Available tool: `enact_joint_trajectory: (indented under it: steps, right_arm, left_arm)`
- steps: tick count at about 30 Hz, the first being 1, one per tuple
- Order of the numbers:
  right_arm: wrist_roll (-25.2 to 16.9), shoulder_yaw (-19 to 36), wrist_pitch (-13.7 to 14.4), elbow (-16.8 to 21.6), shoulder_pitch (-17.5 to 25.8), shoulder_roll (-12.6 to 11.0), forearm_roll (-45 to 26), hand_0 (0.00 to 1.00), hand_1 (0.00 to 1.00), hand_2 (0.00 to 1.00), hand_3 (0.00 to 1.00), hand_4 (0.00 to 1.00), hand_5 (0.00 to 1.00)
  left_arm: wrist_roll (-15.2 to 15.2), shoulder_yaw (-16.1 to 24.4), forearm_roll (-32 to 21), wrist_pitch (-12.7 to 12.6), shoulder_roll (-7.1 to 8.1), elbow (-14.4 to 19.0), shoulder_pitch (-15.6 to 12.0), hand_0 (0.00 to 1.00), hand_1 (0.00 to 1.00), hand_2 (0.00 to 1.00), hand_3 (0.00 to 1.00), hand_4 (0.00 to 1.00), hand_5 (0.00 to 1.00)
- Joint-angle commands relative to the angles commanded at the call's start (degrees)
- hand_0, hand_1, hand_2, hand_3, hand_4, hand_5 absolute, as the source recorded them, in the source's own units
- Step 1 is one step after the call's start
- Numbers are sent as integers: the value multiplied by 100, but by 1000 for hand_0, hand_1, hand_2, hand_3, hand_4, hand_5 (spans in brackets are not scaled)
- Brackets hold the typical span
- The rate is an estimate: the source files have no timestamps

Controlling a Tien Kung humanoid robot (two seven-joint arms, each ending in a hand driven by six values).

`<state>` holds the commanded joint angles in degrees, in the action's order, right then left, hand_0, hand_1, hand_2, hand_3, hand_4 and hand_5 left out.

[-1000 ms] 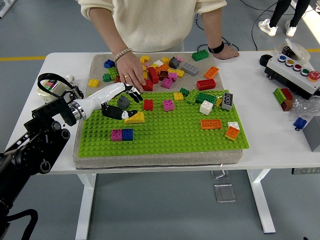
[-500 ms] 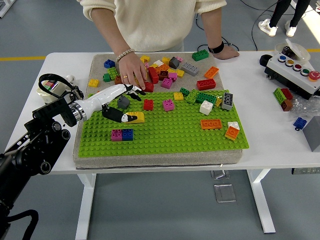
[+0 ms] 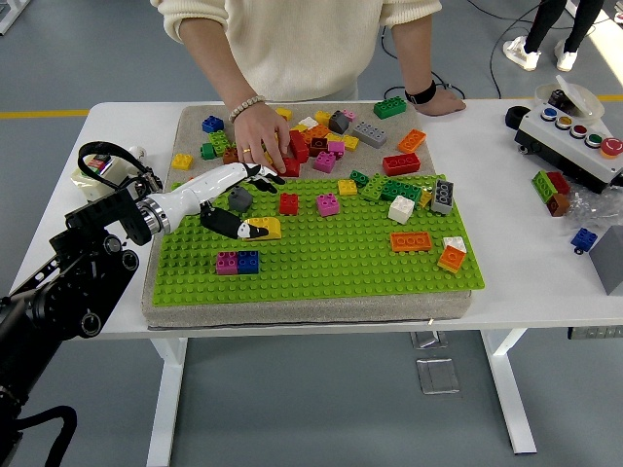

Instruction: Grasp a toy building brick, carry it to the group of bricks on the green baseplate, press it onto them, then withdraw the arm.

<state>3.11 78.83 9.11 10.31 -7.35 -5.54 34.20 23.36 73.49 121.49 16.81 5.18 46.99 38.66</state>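
We are reaching our left hand [image 3: 234, 199] in over the left part of the green baseplate [image 3: 321, 268], and its thumb is lying across the yellow brick [image 3: 263, 230] while the long fingers are stretching out above a dark grey brick [image 3: 239, 198]. We are not seeing a clear pinch, so the hand is not gripping the yellow brick but only resting on it. Our right arm is not showing.

The yellow brick is sitting on the baseplate toward its left edge, just above a joined pair, a magenta brick [image 3: 227, 262] and a blue brick [image 3: 249, 261], near the front-left corner. A looser group of bricks is lying toward the right edge, among them an orange brick [image 3: 411, 240] and a white brick [image 3: 401, 208].

We are judging the yellow brick to be light, stiff moulded plastic with smooth, rather slippery sides and a sloped face. It should not crush, but it could squirt out of a loose pinch, so we are favouring opposite flat side walls, low down, with the studs kept upward for pressing.

At the far edge of the desk [image 3: 117, 126] a person's hand [image 3: 258, 136] is resting among the loose bricks, touching a red brick [image 3: 290, 165].
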Motion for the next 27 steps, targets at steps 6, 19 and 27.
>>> enact_joint_trajectory:
  steps: [6,19,27]
  right_arm:
    - [14,4,7,0,-22,-13,2,728,659,705,576,914,502]
    - [10,40,-24,0,-42,-10,-20,729,659,705,577,914,503]
    - [-10,68,-30,0,-65,-2,-19,729,660,706,579,915,501]
  left_arm:
    - [-20,9,6,-23,2,0,25,842,757,735,788,881,73]
    - [-45,35,12,-25,-33,-14,84,843,755,720,780,870,67]
    - [-47,76,-19,-66,-38,-18,108,840,751,693,761,836,55]
